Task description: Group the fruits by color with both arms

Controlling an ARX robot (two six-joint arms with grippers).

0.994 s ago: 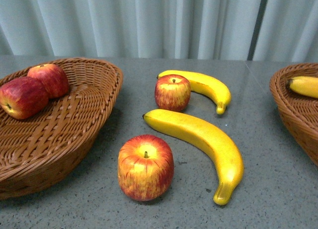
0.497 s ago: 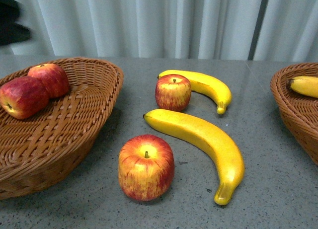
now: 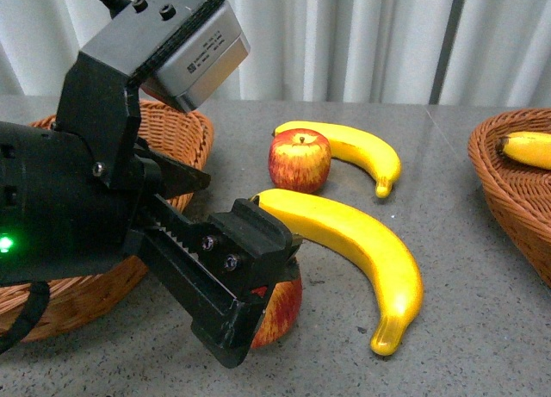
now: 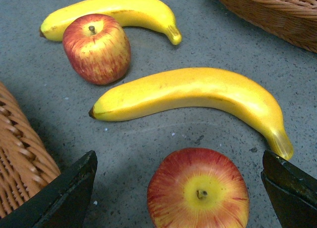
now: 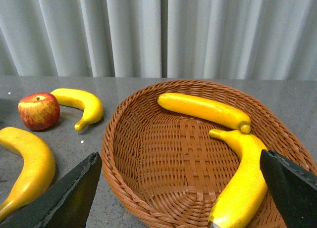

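My left gripper (image 3: pixel 219 233) fills the left of the front view, open. In the left wrist view its black fingers (image 4: pixel 64 193) stand on either side of a red-and-yellow apple (image 4: pixel 198 193) without touching it; the arm half hides this apple (image 3: pixel 282 307) from the front. A long banana (image 3: pixel 362 251) lies just beyond. Further back a second apple (image 3: pixel 299 160) rests against another banana (image 3: pixel 362 147). My right gripper (image 5: pixel 181 188) hangs open over the right basket (image 5: pixel 124 188), where two bananas (image 5: pixel 203 109) (image 5: pixel 242 178) lie.
The left wicker basket (image 3: pixel 172 126) is mostly covered by the left arm, and its inside is hidden. The right basket (image 3: pixel 508 190) sits at the table's right edge with a banana (image 3: pixel 527 149) showing. A pale curtain hangs behind the grey table.
The left arm has swung in from the upper left and now covers the left basket, its two apples and part of the near apple. The fruits have not moved.
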